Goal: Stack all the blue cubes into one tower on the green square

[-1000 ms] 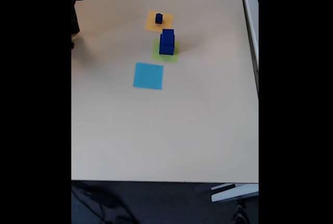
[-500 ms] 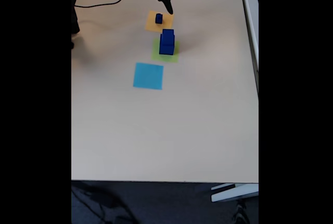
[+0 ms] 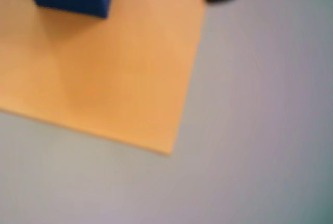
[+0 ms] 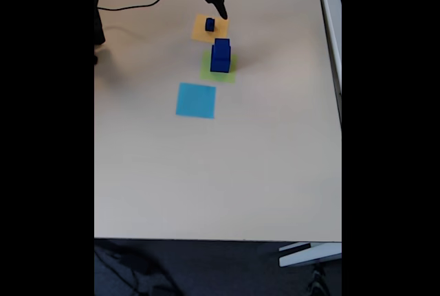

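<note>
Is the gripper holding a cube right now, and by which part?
Nothing is held. The gripper hangs just above the small cube on the orange square.

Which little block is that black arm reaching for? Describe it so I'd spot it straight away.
In the fixed view, three coloured squares lie in a slanted row on the pale table. On the orange square, farthest up, sits a small blue cube, just below the tool. Unlike the blue tower on the green square, it stands alone.
</note>
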Tool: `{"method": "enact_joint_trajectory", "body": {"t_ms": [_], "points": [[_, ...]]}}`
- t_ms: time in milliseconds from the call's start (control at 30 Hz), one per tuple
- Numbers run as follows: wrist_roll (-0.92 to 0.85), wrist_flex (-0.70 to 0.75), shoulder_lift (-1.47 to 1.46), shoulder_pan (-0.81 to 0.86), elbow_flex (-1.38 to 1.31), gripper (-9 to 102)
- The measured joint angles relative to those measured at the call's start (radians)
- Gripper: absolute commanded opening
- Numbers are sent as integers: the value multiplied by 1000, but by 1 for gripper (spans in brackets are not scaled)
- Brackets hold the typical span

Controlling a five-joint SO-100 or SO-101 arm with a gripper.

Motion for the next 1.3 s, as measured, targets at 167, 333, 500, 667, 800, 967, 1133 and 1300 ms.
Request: {"method": "enact_joint_trajectory", "body": {"t_ms": [167, 333, 500, 667, 800, 967, 1133, 1300], "points": [[6, -9, 9, 2, 54, 24], [-11, -17, 26, 14, 91, 23], [-31, -37, 52, 21, 115, 21], [-44, -51, 52, 21, 135, 21], [-48, -55, 52, 21, 155, 20], [-54, -61, 54, 21, 183, 19], [-78, -61, 55, 25, 198, 19], [-78, -61, 55, 41, 199, 18]]}}
